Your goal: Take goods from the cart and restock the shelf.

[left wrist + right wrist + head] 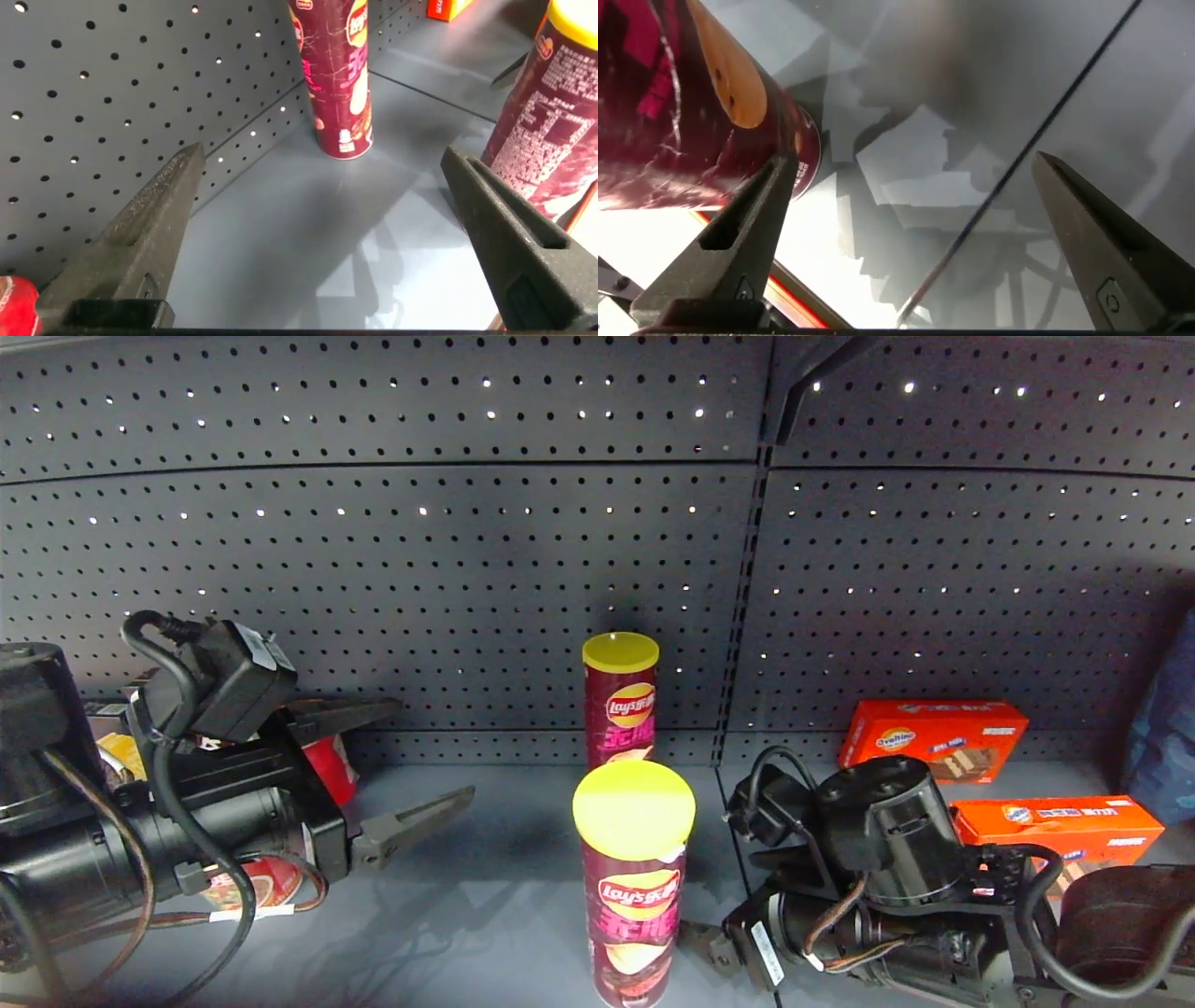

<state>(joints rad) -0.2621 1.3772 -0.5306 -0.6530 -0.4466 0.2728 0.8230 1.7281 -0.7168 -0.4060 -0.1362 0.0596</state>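
front chip can [633,896] — maroon tube, yellow lid | upright | on shelf [485,905]

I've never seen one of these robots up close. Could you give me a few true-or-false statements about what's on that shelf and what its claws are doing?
1. The rear can and the front can both stand upright on the shelf. True.
2. The cans' lids are blue. False: they are yellow.
3. The left gripper is open and holds nothing. True.
4. The orange boxes lie on the robot's left of the cans. False: they lie on its right.
5. The right gripper is clamped on the front can. False: it is open, with the can beside one finger.
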